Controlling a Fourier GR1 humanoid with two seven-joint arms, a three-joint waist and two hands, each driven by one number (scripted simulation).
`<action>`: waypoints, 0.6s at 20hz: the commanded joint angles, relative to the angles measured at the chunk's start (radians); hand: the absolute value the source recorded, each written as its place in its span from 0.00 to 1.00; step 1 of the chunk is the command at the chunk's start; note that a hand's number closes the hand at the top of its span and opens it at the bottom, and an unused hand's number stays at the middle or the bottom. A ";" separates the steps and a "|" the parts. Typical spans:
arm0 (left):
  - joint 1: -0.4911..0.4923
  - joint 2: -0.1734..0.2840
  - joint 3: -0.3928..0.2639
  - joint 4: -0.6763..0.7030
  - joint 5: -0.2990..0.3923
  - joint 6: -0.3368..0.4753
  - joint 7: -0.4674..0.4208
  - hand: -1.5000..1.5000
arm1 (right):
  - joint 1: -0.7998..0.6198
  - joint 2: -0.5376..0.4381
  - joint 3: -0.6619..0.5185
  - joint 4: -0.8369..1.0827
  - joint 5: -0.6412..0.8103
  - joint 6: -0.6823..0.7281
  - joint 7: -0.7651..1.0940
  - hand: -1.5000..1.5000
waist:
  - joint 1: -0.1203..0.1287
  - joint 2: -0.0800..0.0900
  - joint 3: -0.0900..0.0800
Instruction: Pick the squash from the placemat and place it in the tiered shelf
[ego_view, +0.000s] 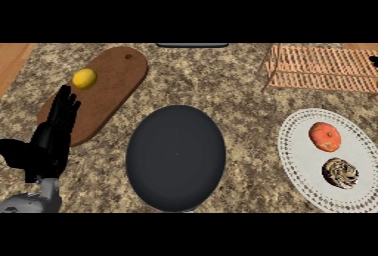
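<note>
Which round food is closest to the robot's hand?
The yellow lemon on the brown cutting board, just above the left hand. The other foods sit far right.

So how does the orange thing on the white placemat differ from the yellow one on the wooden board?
The squash is orange-red and looks bigger; the lemon is yellow and smaller. The squash lies on the white placemat at the right beside a striped, brownish donut; the lemon sits alone on the wooden board at the left, near the left hand. Both are roundish.
</note>
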 joint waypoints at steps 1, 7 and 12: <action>-0.026 0.032 0.037 -0.008 0.037 -0.035 0.044 0.50 | 0.022 -0.003 0.096 -0.119 0.196 -0.107 0.053 0.00 | 0.000 0.001 0.000; 0.024 -0.023 -0.013 -0.070 -0.014 -0.001 0.054 0.50 | 0.087 0.100 0.161 -0.259 0.292 -0.179 0.270 0.00 | -0.004 -0.001 0.001; -0.010 -0.013 0.050 0.051 -0.012 -0.042 -0.026 0.50 | 0.101 0.128 0.214 -0.288 0.471 -0.244 0.306 0.00 | -0.006 0.002 0.000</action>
